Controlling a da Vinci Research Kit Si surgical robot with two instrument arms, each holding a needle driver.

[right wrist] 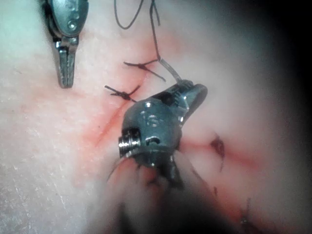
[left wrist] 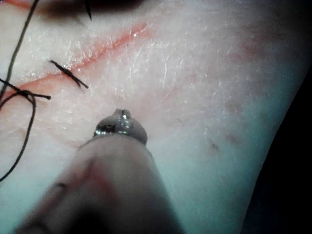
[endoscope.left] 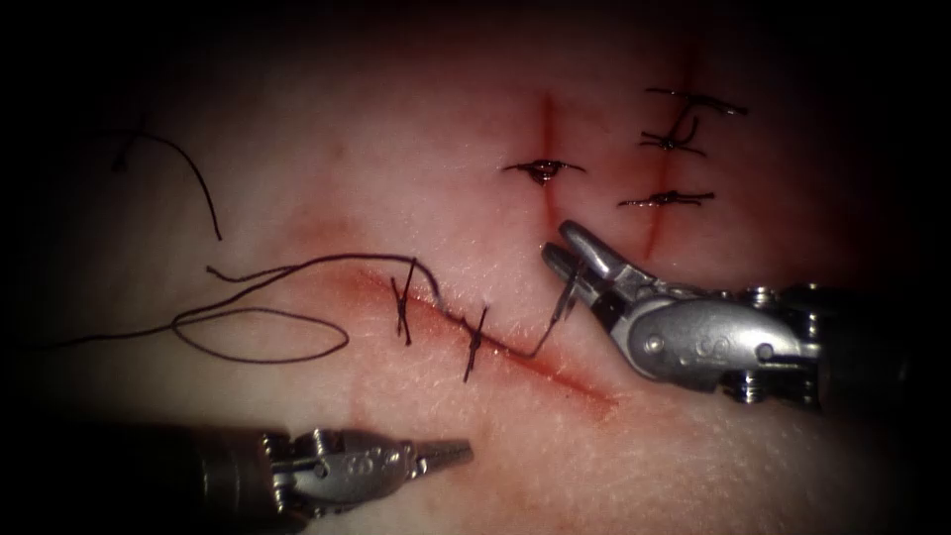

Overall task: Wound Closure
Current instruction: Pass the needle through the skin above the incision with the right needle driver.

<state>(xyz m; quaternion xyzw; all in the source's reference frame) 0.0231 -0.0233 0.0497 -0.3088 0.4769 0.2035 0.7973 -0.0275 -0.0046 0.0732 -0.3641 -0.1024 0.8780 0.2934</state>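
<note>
The tissue (endoscope.left: 416,188) carries a slanted cut (endoscope.left: 555,372) with two dark stitches (endoscope.left: 401,309) across its upper part. My right tool (endoscope.left: 553,238) stands just right of the cut, its jaws shut on the needle (endoscope.left: 568,295) partway along its curve. The needle hangs above the tissue, its tip hidden by the jaws. Thread (endoscope.left: 297,266) runs from the needle's tail over the tissue and out to the left in loose loops. My left tool (endoscope.left: 461,452) lies left of and below the cut, shut and holding nothing. In the right wrist view the needle (right wrist: 170,72) meets the right tool (right wrist: 192,92).
Two more red cuts lie further back on the right, one with a single stitch (endoscope.left: 543,168), the other with several stitches (endoscope.left: 669,198). A loose end of thread (endoscope.left: 188,173) curls at the far left. Red fluid stains the tissue along the slanted cut.
</note>
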